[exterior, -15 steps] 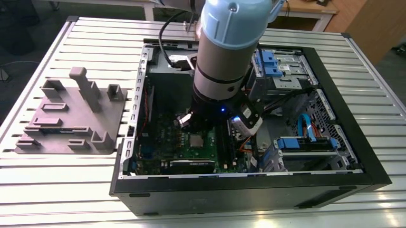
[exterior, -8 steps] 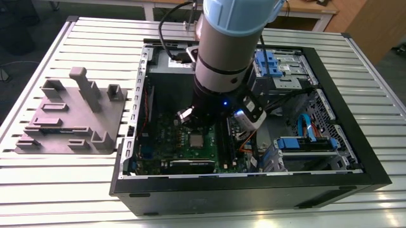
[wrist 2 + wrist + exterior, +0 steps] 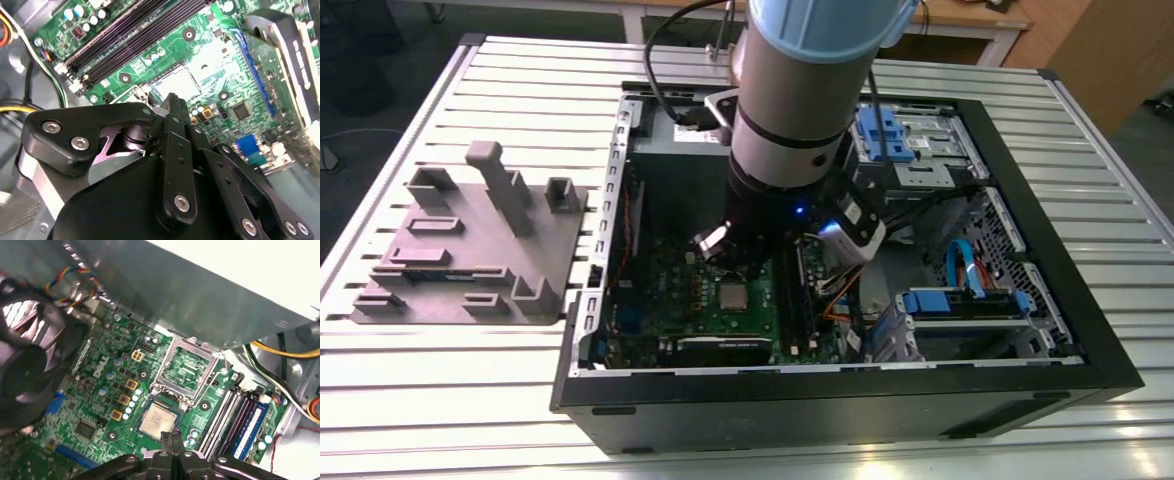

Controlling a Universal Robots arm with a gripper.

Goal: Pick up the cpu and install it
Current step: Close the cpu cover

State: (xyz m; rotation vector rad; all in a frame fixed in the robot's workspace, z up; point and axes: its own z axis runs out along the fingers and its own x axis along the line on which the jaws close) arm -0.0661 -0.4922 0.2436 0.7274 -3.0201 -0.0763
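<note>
the hand sits closest in both wrist views, its two black fingers pressed together at the tips with nothing between them. it looks to be carrying nothing, which fits a hand whose load is already set down.

just beyond the fingertips lies the cpu, a small square chip with a silvery top. it rests flat and level in its socket on the green board, apart from the fingers rather than touching them. it seems to sit square with the socket's edges, which is how it has to lie for its contacts to meet the pins underneath.

right behind the chip, the socket's metal frame stands hinged up and open. that leaves the socket uncovered from above, so the chip is not yet clamped down.

beside the socket run the long memory slots, and on its other side a dark round fan stands at the board's edge.

in the exterior view the arm reaches straight down into the open computer case. the case lies on its side, so the board faces up and a chip can rest in place by its own weight. there the chip shows just below the arm's lower end.

the case rests on a slatted metal worktop. right beside it, toward the exterior view's left, sits a grey parts tray with upright posts, likely there to keep parts in fixed spots.
</note>
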